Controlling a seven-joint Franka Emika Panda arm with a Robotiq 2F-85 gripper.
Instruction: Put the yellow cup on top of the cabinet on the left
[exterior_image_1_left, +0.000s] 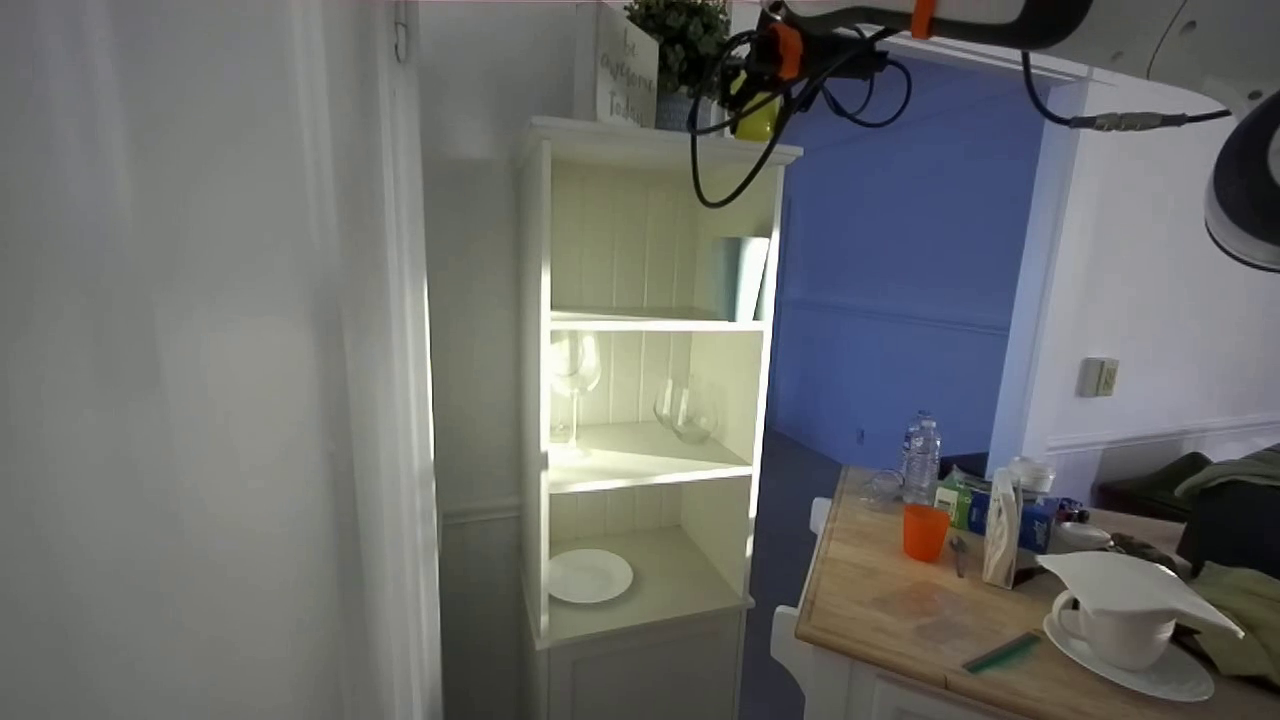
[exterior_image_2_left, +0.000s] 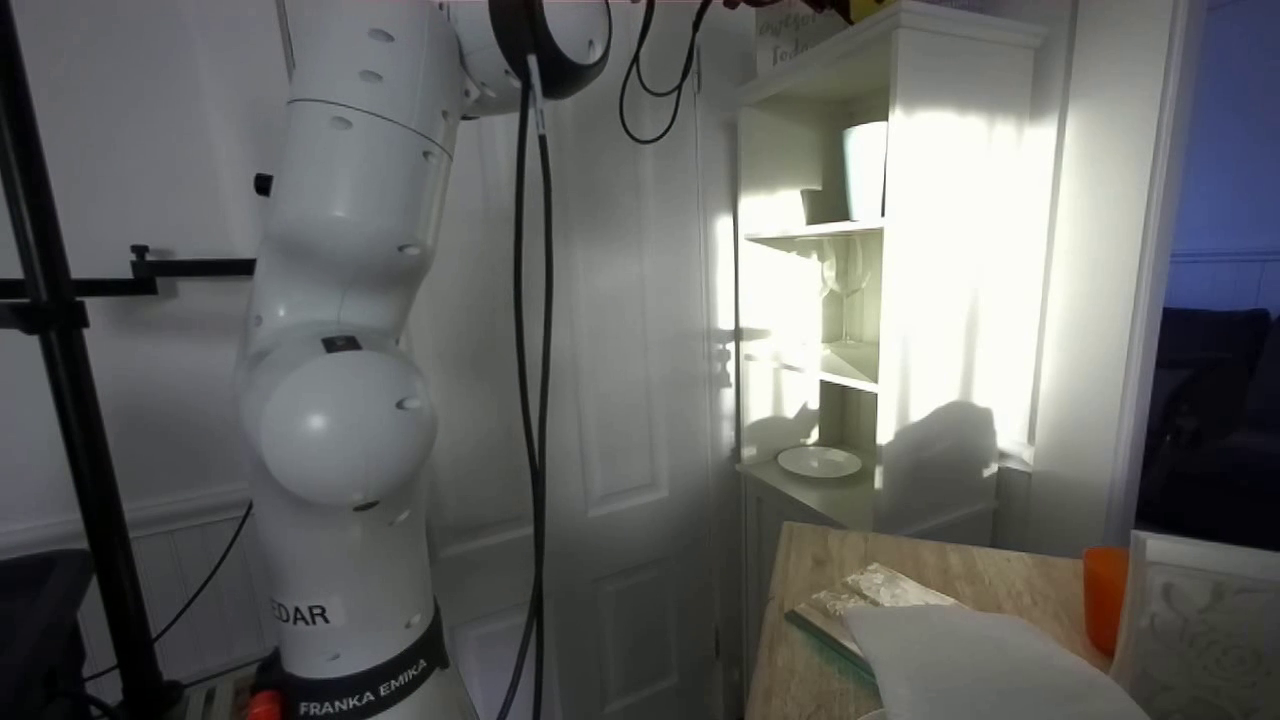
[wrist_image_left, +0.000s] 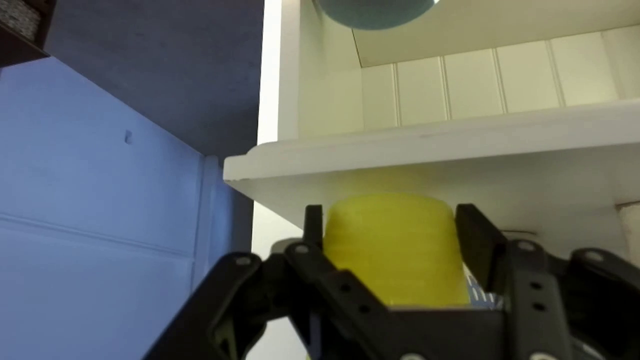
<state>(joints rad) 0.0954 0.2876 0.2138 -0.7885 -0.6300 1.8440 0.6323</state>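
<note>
Reading the wrist view, I find the jaws pinching the yellow cup (wrist_image_left: 395, 250), pads (wrist_image_left: 314, 225) lying against its opposite sides. Location: at the top of the cabinet (exterior_image_1_left: 620, 250), just inside the front edge (wrist_image_left: 425, 149) and near the corner on the side of the blue room (exterior_image_1_left: 900, 220). Key relation: the cup's long axis runs roughly in line with the jaws, base leading, and that base reaches slightly past the pads toward the cabinet top, so I expect the cup to seat before they bump. Whether base and surface touch I cannot tell; in an exterior view the black cable (exterior_image_1_left: 715, 206) crosses in front of the cup. A sign (exterior_image_1_left: 625, 70) and a plant (exterior_image_1_left: 685, 35) stand on the same top. Judgement: last placing step. Next I would settle the base flat, then part the jaws evenly; main risk, with the edge so near, is dragging the cup off on release.
</note>
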